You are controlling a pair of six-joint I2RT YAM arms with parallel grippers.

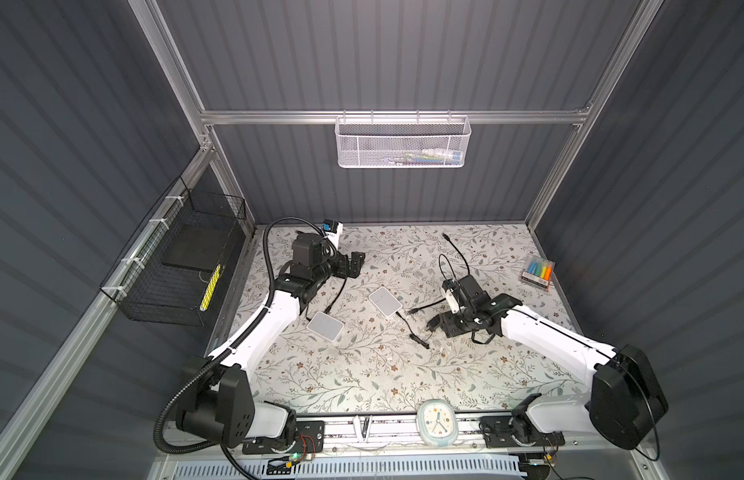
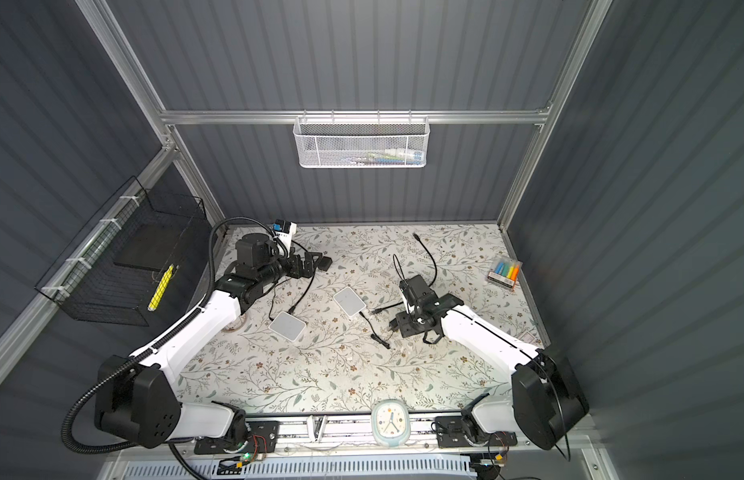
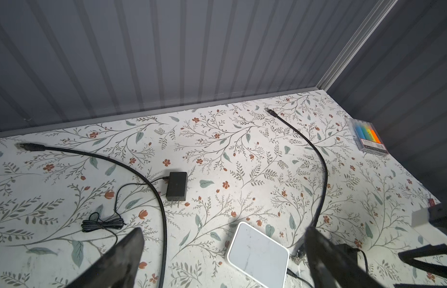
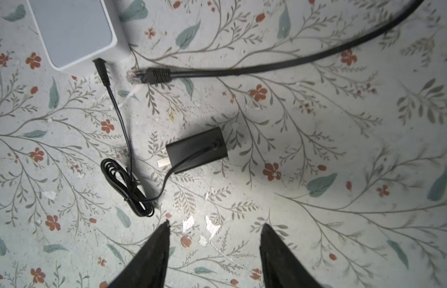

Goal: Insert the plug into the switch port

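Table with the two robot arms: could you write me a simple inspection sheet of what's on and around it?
Surface: flowered table, scuffed, with a few white flecks.
Job's things: network plug lies on the table beside the white box, not inserted; second white box nearby.
Clutter: marker pack, clock, black power adapter.
Grippers: left gripper open, empty; right gripper open, empty.
Cables: network cable lying loose; thin power lead plugged into the white box, partly bundled.
Surroundings: white mesh basket on the back wall, black wire basket on the side wall.
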